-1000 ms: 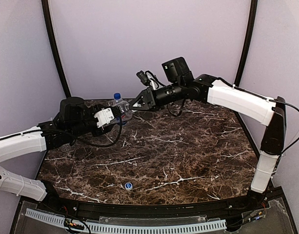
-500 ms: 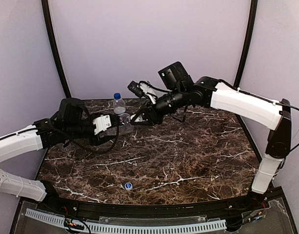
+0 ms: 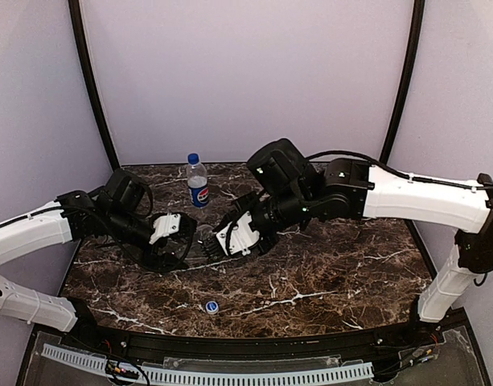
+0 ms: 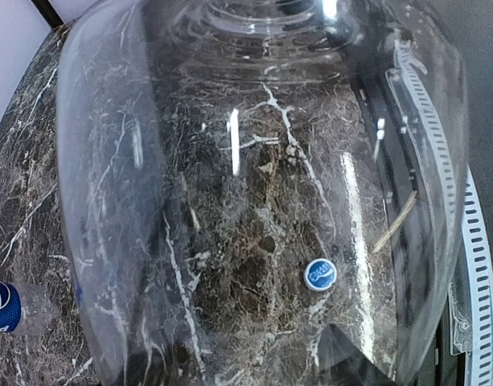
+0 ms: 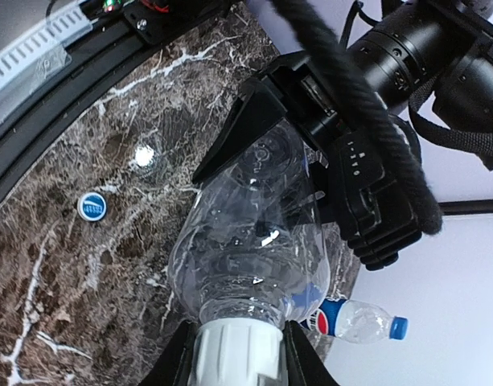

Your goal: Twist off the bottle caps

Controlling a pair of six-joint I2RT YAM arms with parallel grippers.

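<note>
A clear bottle (image 5: 254,241) lies on its side above the table between the two arms. My left gripper (image 3: 186,233) is shut on its body, and the black jaws (image 5: 310,121) clamp it near the base. My right gripper (image 5: 236,366) is shut on the bottle's white ribbed cap (image 5: 234,342). In the left wrist view the clear bottle (image 4: 254,161) fills the frame. A Pepsi bottle (image 3: 197,185) stands at the back with its blue cap (image 3: 193,158) on. A loose white cap with a blue top (image 3: 211,306) lies on the table near the front edge.
The dark marble table (image 3: 334,265) ends at a black front rail (image 3: 230,347) with a white slotted strip. The loose blue-topped cap (image 4: 319,274) shows through the held bottle. Purple walls stand behind and to both sides.
Both arms have come down and toward the front with the clear bottle held between them, away from the Pepsi bottle, which stays standing at the back. The right arm has swung lower.
</note>
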